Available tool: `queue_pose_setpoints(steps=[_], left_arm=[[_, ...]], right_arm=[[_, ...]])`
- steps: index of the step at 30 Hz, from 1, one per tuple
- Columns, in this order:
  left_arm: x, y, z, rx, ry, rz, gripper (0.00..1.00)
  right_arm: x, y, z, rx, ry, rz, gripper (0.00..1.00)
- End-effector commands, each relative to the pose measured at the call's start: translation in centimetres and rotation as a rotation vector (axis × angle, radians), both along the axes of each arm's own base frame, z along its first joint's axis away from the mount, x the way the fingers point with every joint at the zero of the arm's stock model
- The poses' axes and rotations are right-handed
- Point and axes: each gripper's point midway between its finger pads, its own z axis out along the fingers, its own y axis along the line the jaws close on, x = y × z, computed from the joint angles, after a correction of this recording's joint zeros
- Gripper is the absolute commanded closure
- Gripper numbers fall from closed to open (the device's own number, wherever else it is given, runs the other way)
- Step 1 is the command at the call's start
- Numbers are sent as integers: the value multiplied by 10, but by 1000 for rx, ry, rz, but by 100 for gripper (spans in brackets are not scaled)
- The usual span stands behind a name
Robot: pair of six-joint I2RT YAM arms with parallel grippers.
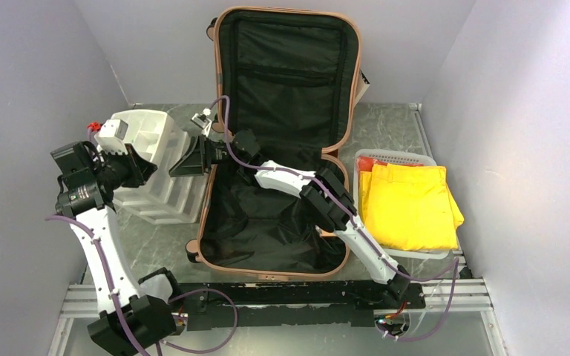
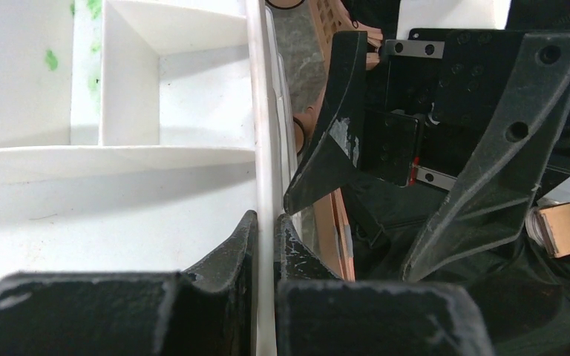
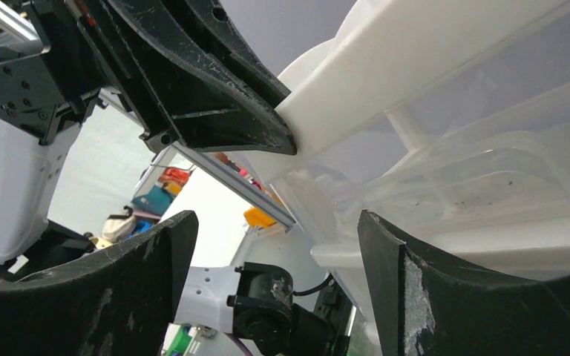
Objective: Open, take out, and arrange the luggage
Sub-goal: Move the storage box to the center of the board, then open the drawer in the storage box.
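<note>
Overhead wide, wrist views close, seemingly sharing organizer [image 1: 152, 159]

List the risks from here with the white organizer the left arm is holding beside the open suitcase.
1. The left gripper pinches only one thin wall of the white organizer; it may slip or twist.
2. The right gripper stands open right beside the left fingers; closing could hit them.
3. The white organizer is close to the luggage rim and could snag there.

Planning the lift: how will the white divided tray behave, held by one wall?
Probably stiff: the white tray has moulded dividers. Likely light, being thin-walled and apparently empty. Smooth plastic may slip or swing, since the left gripper pinches only one thin wall.
</note>
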Motion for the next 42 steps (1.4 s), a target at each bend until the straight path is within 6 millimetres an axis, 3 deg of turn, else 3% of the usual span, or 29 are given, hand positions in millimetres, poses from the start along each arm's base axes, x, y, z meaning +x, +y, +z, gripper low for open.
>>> queue_pose_setpoints(steps=[1,7,19,31,42], left_arm=[[5,-13,47,45,-203,-88,95],[-1,-16,54,63,-247,-75,95],[-10,-26,47,56,-264,-115,95],[-8,28,52,210,-274,213,95],[-6,54,66,287,-294,333,95]], right_arm=[[11,0,17,73,22,-41,17],[19,-1,11,64,107,-58,19],[28,-13,32,156,191,-54,17],[9,-38,64,273,240,25,23],[2,-43,56,222,206,38,26]])
